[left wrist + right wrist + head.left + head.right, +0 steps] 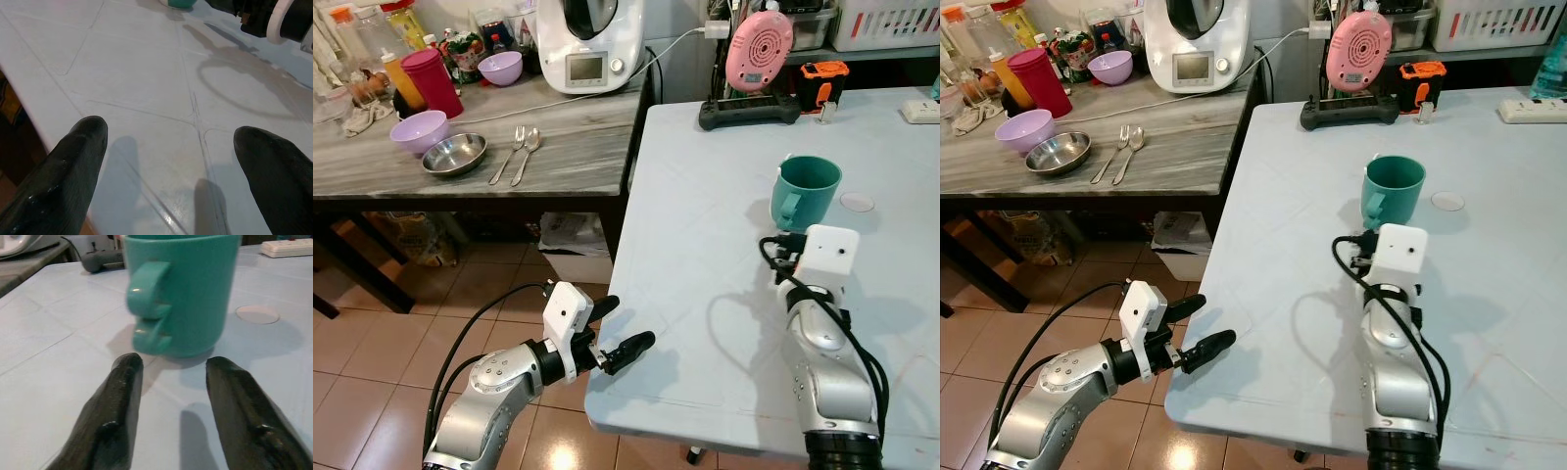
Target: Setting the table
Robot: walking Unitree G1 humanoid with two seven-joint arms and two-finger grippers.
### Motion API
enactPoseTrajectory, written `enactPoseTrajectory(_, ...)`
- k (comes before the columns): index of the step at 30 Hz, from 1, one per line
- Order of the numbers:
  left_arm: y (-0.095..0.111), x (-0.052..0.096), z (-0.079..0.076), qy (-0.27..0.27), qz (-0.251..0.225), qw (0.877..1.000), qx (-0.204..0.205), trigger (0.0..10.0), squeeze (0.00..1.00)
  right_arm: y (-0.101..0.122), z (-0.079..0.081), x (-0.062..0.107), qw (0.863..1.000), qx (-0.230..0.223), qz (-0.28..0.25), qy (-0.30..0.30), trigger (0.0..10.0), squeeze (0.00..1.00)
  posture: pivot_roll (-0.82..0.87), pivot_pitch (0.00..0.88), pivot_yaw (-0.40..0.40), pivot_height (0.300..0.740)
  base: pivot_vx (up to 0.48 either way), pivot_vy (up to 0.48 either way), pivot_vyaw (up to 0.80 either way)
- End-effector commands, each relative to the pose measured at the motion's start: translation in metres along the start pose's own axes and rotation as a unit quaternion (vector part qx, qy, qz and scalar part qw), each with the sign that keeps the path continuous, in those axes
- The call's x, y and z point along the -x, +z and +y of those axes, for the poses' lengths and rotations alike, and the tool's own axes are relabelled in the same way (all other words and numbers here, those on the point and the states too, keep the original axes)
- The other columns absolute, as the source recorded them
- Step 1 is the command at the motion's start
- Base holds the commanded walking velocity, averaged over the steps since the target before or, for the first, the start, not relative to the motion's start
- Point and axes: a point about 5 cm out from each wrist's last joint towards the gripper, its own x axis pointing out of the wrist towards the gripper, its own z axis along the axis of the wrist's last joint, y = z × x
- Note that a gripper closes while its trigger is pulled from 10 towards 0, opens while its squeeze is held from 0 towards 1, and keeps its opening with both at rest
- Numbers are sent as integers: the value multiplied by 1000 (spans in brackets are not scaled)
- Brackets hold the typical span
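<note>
Parted and holding nothing, the jaws of the right gripper point(168, 367) sit low over the pale blue table point(705, 225), their tips just short of the teal mug point(805, 192), whose handle faces them. That mug stands upright on the table, a little right of its middle, with a faint round mark point(857, 202) on the tabletop just beside it on the right. Over the table's near left corner the left gripper point(617, 331) hovers with its two black fingers point(73, 161) spread wide and nothing between them, pointing across the tabletop toward the right arm. At the far edge of the table stand a pink round device point(757, 49) on a black base point(749, 111), an orange and black tool point(823, 80) beside it, and a white power strip point(920, 111) further right. To the left, a grey wooden counter point(578, 147) butts against the table; on it lie a fork point(508, 153) and a spoon point(526, 154) side by side, a steel bowl point(454, 154) touching a lilac bowl point(419, 131), a second purple bowl point(500, 68), a red canister point(433, 82) and a white kitchen machine point(587, 44).
</note>
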Motion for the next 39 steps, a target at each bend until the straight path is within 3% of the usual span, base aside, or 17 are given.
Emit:
enactPoseTrajectory(1, 1, 5, 6, 10, 6, 1000, -11, 10000, 0, -1, 12, 6, 1000, -7, 3, 23, 10000, 1000, -265, 40, 156, 740, 0, 0, 0)
enactPoseTrajectory(6, 2, 5, 6, 12, 4, 1000, -12, 10000, 0, 0, 15, 8, 999, 7, -4, 32, 10000, 1000, -266, 42, 154, 740, 0, 0, 0)
enactPoseTrajectory(16, 16, -2, 1, -4, -22, 1000, -12, 10000, 0, 18, 4, -4, 997, 61, -46, 7, 10000, 1000, -272, 57, 150, 740, 0, 0, 0)
enactPoseTrajectory(20, 21, -6, 1, 2, -39, 999, 2, 10000, 0, 22, 2, -11, 997, 63, -50, -1, 10000, 1000, -272, 63, 150, 740, 0, 0, 0)
enactPoseTrajectory(32, 25, -18, -6, -12, -43, 999, -18, 10000, 0, 32, 4, -27, 996, 63, -57, -9, 10000, 1000, -275, 72, 145, 740, 0, 0, 0)
enactPoseTrajectory(33, 25, -19, -6, -11, -43, 999, -17, 10000, 0, 33, 4, -29, 996, 63, -57, -8, 10000, 812, -275, 72, 145, 740, 0, 0, 0)
enactPoseTrajectory(34, 25, -19, -6, -11, -44, 999, -17, 10000, 0, 33, 4, -30, 996, 63, -58, -8, 10000, 812, -275, 72, 145, 740, 0, 0, 0)
enactPoseTrajectory(35, 24, -19, -6, -10, -44, 999, -17, 10000, 0, 33, 4, -32, 996, 65, -57, -7, 10000, 286, -275, 72, 145, 740, 0, 0, 0)
enactPoseTrajectory(36, 24, -19, -6, -10, -44, 999, -17, 10000, 0, 33, 4, -33, 996, 65, -56, -6, 10000, 286, -275, 72, 145, 740, 0, 0, 0)
enactPoseTrajectory(37, 24, -19, -6, -9, -44, 999, -16, 10000, 0, 33, 4, -34, 996, 66, -56, -6, 10000, 0, -274, 70, 144, 740, 0, 0, 0)
enactPoseTrajectory(39, 23, -19, -7, -8, -43, 999, -16, 10000, 0, 33, 5, -37, 996, 67, -54, -6, 10000, 0, -273, 70, 143, 740, 0, 0, 0)
